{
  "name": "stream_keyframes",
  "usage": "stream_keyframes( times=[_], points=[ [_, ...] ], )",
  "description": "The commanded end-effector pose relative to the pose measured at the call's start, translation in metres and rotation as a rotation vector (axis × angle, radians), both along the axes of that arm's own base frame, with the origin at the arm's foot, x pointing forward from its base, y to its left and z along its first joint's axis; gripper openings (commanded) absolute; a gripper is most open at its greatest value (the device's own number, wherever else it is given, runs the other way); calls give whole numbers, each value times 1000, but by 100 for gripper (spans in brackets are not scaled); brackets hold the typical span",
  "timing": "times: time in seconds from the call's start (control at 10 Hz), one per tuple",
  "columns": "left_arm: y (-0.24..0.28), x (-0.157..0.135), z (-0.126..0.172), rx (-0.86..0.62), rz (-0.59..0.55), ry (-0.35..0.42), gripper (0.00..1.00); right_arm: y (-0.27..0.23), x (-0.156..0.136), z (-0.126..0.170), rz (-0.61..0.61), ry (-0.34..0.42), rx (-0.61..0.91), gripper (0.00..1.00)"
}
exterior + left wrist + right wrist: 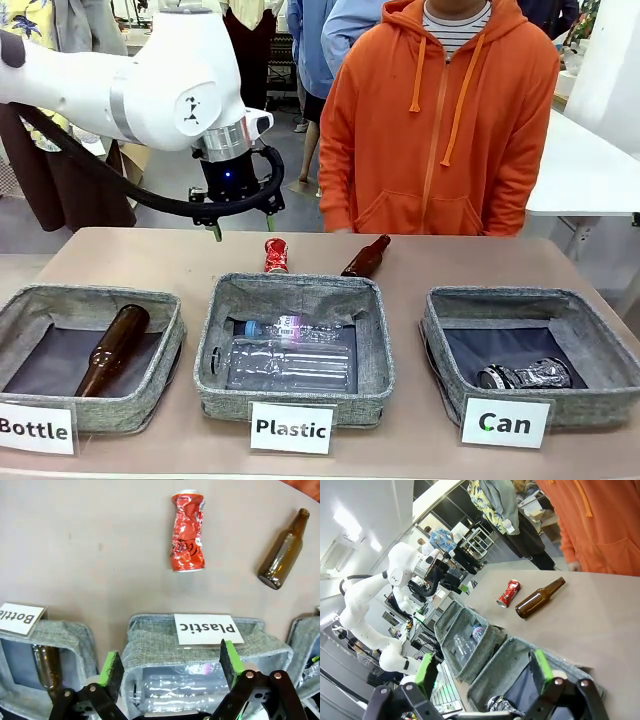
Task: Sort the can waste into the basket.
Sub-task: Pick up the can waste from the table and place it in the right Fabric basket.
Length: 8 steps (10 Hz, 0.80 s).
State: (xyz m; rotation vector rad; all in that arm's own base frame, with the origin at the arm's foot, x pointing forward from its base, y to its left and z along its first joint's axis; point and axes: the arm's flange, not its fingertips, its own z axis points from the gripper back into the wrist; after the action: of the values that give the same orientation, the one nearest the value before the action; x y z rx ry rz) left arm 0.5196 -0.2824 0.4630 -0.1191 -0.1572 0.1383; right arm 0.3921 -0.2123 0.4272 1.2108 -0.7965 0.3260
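Red can [276, 255], crushed, lies on the surface [150, 260] near its far edge, at 12 o'clock of the Plastic basket [215, 345]. A brown bottle [366, 257] lies just beside the can at its 3 o'clock. Left pincer [243, 226] hangs above the surface at the can's 10 o'clock, apart from it. Can basket [440, 335], at the 3 o'clock end of the row, holds a dark can [525, 376].

Left wrist view: jaws spread wide and empty. The red can sits at 12 o'clock, well ahead and between the finger lines, which suggests the pincer is lined up to straddle its narrow body. The bottle lies at 2 o'clock, clear of that line.

Right wrist view: right pincer [484, 670], jaws parted and empty, is held off to the side of the Can basket with the dark can at 6 o'clock. It is probably parked aside to give the left arm room.
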Motion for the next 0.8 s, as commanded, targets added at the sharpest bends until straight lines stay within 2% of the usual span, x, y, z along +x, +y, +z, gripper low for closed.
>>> stream_keyframes(
  times=[0.0,0.1,0.2,0.4,0.5,0.7],
  points=[
    [-23,9,-4,39,-84,-57,100,1,1,4,-5,-15,11,100],
    [-26,12,-9,56,-156,-84,100,1,1,4,-5,-15,11,100],
    [-28,18,-15,58,-200,-65,100,1,1,4,-5,-15,11,100],
    [-25,36,-25,21,-104,-55,100,1,1,4,-5,-15,11,100],
    [12,25,-1,-97,-80,-73,100,1,1,4,-5,-15,11,100],
    [131,-40,61,-378,-37,-135,100,1,1,4,-5,-15,11,100]
  ],
)
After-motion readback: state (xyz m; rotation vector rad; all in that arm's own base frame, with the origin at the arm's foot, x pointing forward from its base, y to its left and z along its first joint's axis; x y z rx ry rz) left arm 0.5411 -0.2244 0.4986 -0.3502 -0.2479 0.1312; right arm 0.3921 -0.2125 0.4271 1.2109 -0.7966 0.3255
